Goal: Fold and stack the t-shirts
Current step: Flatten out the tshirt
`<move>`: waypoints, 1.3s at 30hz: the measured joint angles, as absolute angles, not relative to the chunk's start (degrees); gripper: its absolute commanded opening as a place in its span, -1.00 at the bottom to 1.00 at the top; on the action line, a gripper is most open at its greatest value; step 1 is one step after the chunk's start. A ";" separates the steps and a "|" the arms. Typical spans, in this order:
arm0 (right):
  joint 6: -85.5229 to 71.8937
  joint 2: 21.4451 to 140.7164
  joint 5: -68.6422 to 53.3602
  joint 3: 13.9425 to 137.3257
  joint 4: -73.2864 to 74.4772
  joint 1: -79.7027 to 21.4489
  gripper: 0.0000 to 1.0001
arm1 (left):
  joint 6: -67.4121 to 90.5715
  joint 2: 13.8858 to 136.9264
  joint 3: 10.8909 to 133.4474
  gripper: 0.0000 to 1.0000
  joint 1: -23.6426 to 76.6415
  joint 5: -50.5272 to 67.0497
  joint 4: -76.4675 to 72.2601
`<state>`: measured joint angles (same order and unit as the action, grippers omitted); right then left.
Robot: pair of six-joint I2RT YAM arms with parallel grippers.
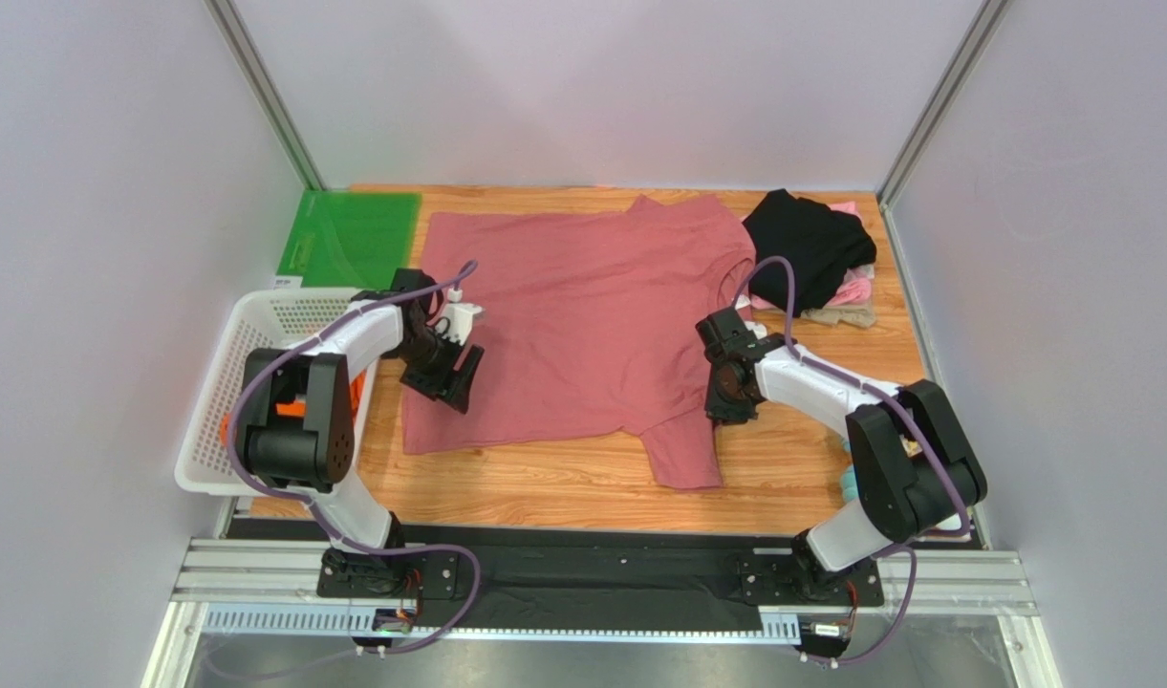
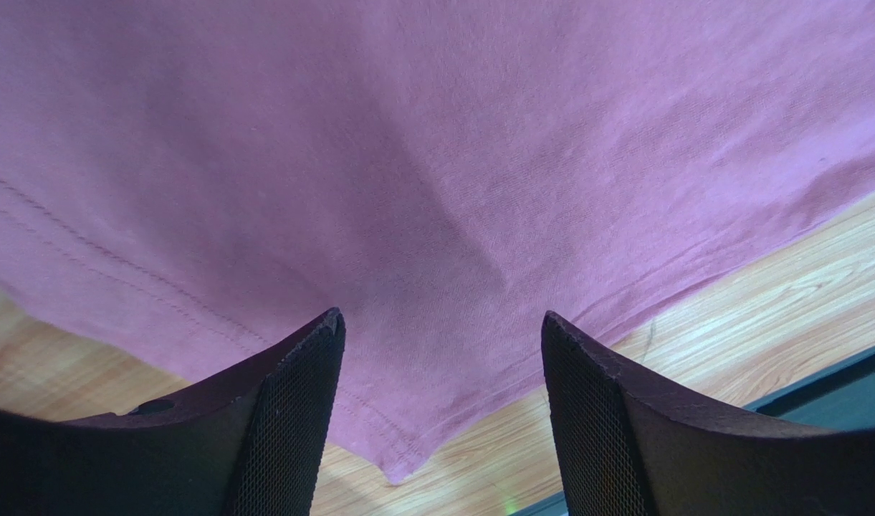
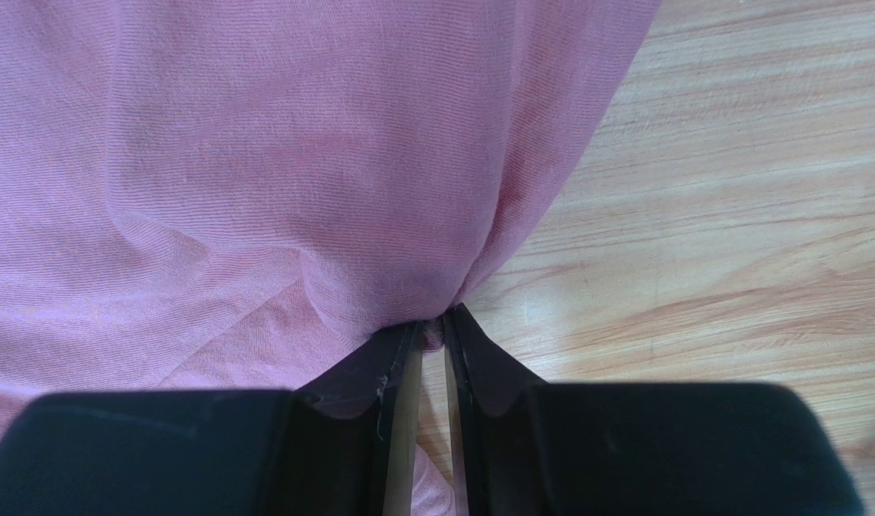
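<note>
The large dusty-rose t-shirt (image 1: 575,323) lies spread on the wooden table. My left gripper (image 1: 450,376) is open just above its near left corner; in the left wrist view the fingers (image 2: 291,419) stand wide apart over the hem corner (image 2: 409,430). My right gripper (image 1: 725,390) is shut on the shirt's right edge near the sleeve; the right wrist view shows the cloth (image 3: 388,269) pinched and bunched at the fingertips (image 3: 439,323). A black t-shirt (image 1: 807,251) sits on a pile at the back right, with pale pink cloth (image 1: 850,293) under it.
A white mesh basket (image 1: 244,387) stands at the left edge, something orange inside it behind the left arm. A green board (image 1: 348,237) lies at the back left. Grey walls close the sides and back.
</note>
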<state>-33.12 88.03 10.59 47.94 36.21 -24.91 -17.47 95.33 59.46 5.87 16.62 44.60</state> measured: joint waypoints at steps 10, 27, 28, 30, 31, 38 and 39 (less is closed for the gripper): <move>-33.08 88.03 10.35 47.94 36.16 -24.82 -0.77 | -17.54 95.90 57.43 0.45 5.76 15.84 43.42; -33.26 82.32 12.29 47.59 44.38 -23.53 -1.00 | -20.99 97.62 59.35 0.44 1.83 15.33 43.62; -33.65 80.99 12.56 47.59 45.25 -23.53 -1.00 | -21.12 97.82 59.59 0.44 1.65 15.20 43.64; -34.30 78.56 12.99 47.59 46.70 -23.53 -1.00 | -21.34 98.02 59.86 0.43 1.39 15.00 43.62; -34.54 77.71 13.19 47.59 47.27 -23.53 -1.00 | -21.41 98.02 59.88 0.44 1.32 14.92 43.57; -36.23 77.21 15.05 47.51 49.82 -21.52 -1.00 | -22.87 98.00 59.86 0.43 1.30 14.83 43.64; -36.62 77.28 15.20 47.51 50.00 -20.71 -1.00 | -22.98 97.97 59.83 0.44 1.30 14.85 43.64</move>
<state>-36.62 77.28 15.20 47.51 50.00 -20.71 -22.98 97.97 59.83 1.30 14.85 43.64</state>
